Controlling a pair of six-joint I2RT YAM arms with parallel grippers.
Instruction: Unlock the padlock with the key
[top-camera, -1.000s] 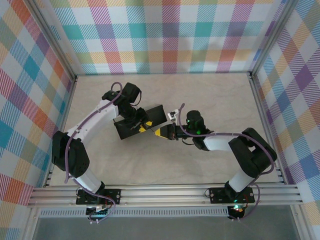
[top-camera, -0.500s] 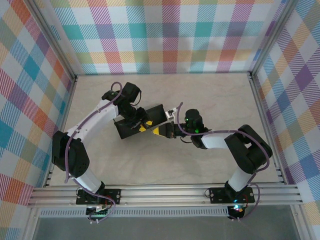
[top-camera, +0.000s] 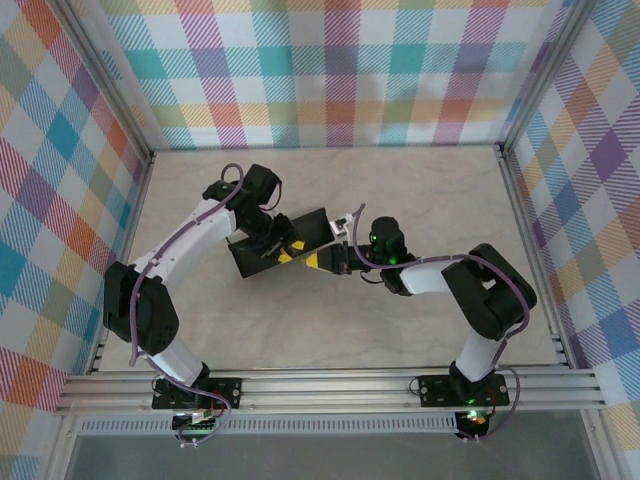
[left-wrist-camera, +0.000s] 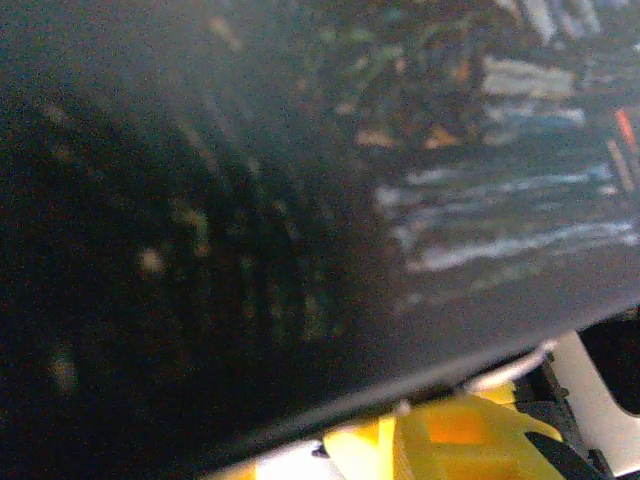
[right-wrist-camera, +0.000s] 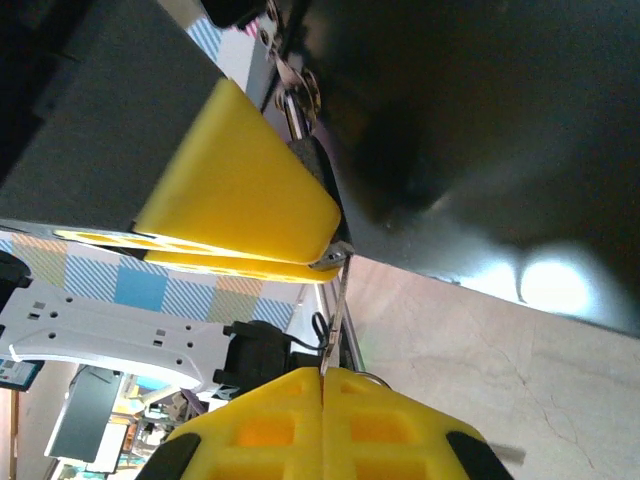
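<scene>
The job looks to be at the insertion step, with the turning and opening of the lock not yet done. The padlock (right-wrist-camera: 315, 170) hangs at the front edge of the box (top-camera: 310, 228), on the side facing the right arm, its dark body lying along the box wall below a small metal hasp. The left gripper (top-camera: 290, 250) reaches over the box lid, and in the right wrist view its yellow fingers (right-wrist-camera: 240, 200) are set narrow at the padlock; they seem to pinch it to keep it steady, though the contact itself is partly hidden. The right gripper (right-wrist-camera: 322, 375) has its jaws closed tight on the key (right-wrist-camera: 335, 310), whose thin silvery blade points straight from the fingertips to the lower end of the padlock. The tip of the blade touches or enters that end, but how deep it sits cannot be told. Picking up the key and bracing the lock appear done. What seems left is pushing the blade fully home, twisting it, and freeing the shackle from the hasp. The shackle shows no sign of being sprung.
</scene>
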